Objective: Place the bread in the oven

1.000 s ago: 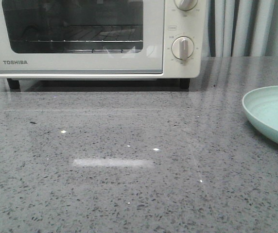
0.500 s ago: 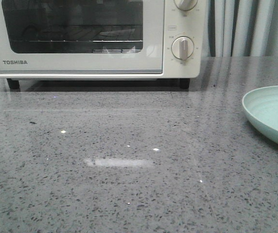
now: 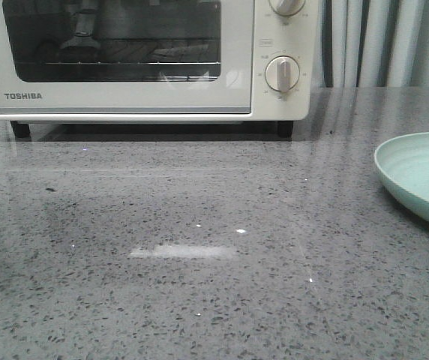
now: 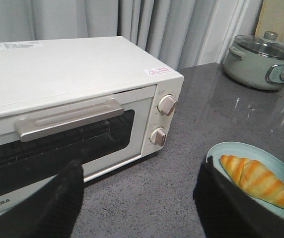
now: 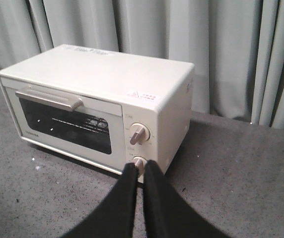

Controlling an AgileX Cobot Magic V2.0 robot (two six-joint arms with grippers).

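The oven [image 4: 77,84] was cream-white, with a dark glass door [image 3: 113,37], a beige-grey handle [image 4: 67,119], and "TOSHIBA" in dark letters on its lower front. Its two dials [image 3: 282,73] were off-white with brownish pointers, and a small red-and-white label [image 4: 158,71] sat on its top. The bread [image 4: 257,179] was golden-orange with pale ridges, on a pale mint-green plate [image 4: 231,148]. The table [image 3: 214,285] was grey, speckled dark and white. The curtains [image 5: 181,39] were pale grey. The pot [image 4: 261,59] was sage green with a dark lid. Both grippers' fingers [image 4: 57,198] were black.
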